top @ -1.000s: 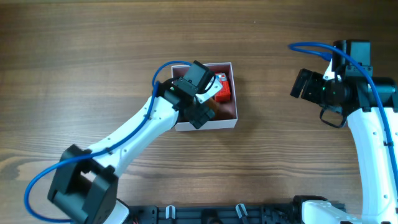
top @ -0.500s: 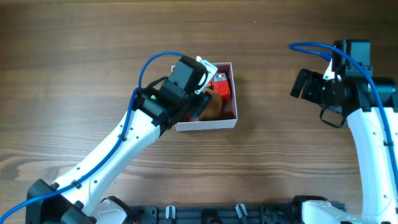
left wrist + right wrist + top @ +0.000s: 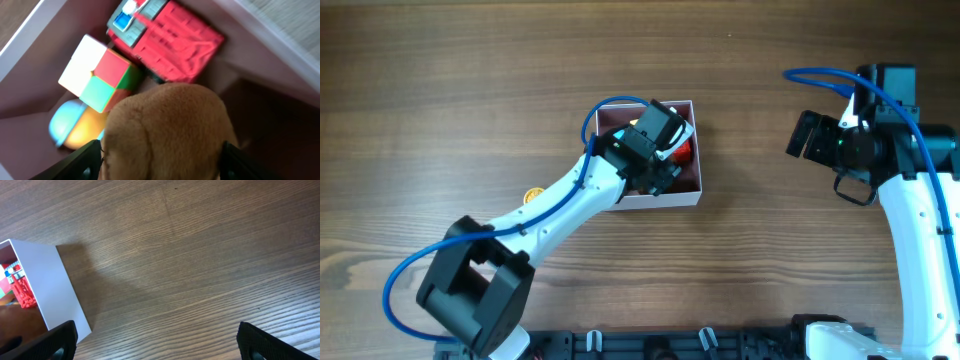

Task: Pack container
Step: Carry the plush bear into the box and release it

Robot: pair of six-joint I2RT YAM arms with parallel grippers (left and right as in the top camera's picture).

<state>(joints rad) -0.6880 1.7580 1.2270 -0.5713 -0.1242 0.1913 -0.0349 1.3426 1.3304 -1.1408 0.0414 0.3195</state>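
Only now closing on the plush (image 3: pixel 165 115) with the left gripper (image 3: pixel 164 160), jaws on both sides. It's right beside the red toy (image 3: pixel 175 45), cube (image 3: pixel 100 72) and ball (image 3: pixel 70 130), already down in the container (image 3: pixel 665 201). Swung in since half a second ago, from the container's left edge to over its middle, hiding the plush from overhead. Looks like this one is already in. Also spotted a yellow bit (image 3: pixel 532 192) out on the table (image 3: pixel 470 80), probably next. Nothing doing with the right gripper (image 3: pixel 805 135): parked well off to the side, spread wide, empty.
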